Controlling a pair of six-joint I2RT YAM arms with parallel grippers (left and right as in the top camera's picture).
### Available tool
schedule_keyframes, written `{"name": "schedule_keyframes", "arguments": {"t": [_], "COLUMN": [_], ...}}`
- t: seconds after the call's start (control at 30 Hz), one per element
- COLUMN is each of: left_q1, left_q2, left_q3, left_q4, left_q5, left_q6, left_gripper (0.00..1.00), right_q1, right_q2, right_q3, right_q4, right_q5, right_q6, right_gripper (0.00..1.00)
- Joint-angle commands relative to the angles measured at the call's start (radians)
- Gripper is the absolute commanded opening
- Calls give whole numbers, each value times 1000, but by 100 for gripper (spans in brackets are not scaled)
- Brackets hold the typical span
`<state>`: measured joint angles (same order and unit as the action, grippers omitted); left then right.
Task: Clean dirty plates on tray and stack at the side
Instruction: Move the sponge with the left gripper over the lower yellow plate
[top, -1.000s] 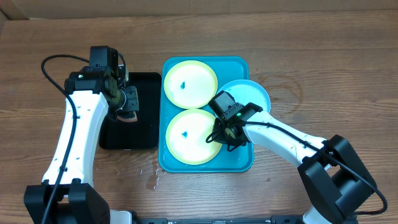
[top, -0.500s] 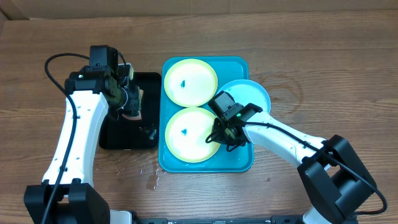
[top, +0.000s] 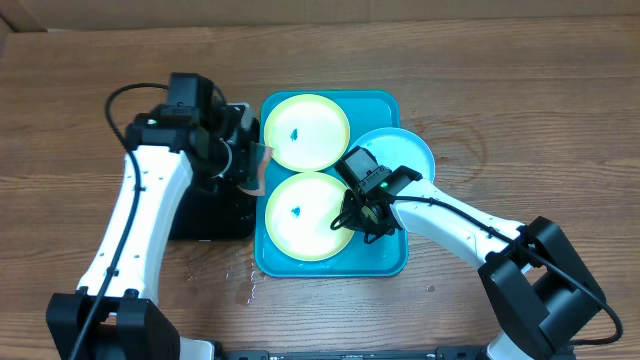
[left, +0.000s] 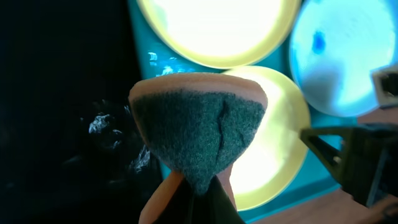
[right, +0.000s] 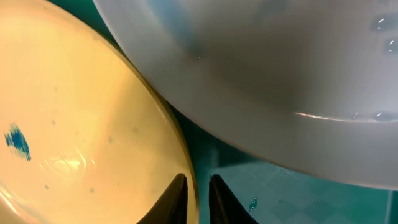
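Note:
On the turquoise tray (top: 388, 255) lie two pale yellow-green plates, a far one (top: 305, 132) and a near one (top: 300, 218), each with a small blue smudge. A light blue plate (top: 400, 152) overlaps the tray's right rim. My left gripper (top: 248, 163) is shut on an orange sponge (left: 199, 134) with a green scouring face, held over the tray's left rim between the two yellow-green plates. My right gripper (right: 198, 199) stands astride the near plate's right rim (right: 186, 168), its jaws narrowed onto it.
A black tray (top: 215, 215) lies left of the turquoise tray, wet with droplets (left: 102, 124). Water spots (top: 245, 282) mark the wooden table near the tray's front left corner. Bare wood surrounds both trays.
My left arm has swung right from above the black tray to the turquoise tray's left rim, carrying the sponge. The right arm and the plates have not moved.

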<state>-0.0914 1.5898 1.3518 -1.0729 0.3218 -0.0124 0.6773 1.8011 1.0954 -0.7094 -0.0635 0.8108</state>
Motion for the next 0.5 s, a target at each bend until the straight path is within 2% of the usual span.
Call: {"name": "schedule_keyframes", "arguments": {"t": [0.0, 0.17, 0.3, 0.47], "left_q1": [-52, -126, -179, -224], "left_q2": [-8, -8, -8, -8], "left_q3": [-31, -128, -208, -265], "left_q4": [19, 106, 193, 278], "left_q5": [50, 49, 48, 33], "left_q6": [27, -24, -71, -105], "left_gripper": [4, 4, 4, 4], "right_q1": [2, 2, 2, 2], "right_q2": [-2, -2, -2, -2], "right_q3": [-8, -8, -8, -8], "right_q4": [3, 3, 3, 3], "right_q5": [2, 2, 2, 2], "right_q6": [4, 4, 4, 4], "right_gripper": [15, 15, 8, 8]}}
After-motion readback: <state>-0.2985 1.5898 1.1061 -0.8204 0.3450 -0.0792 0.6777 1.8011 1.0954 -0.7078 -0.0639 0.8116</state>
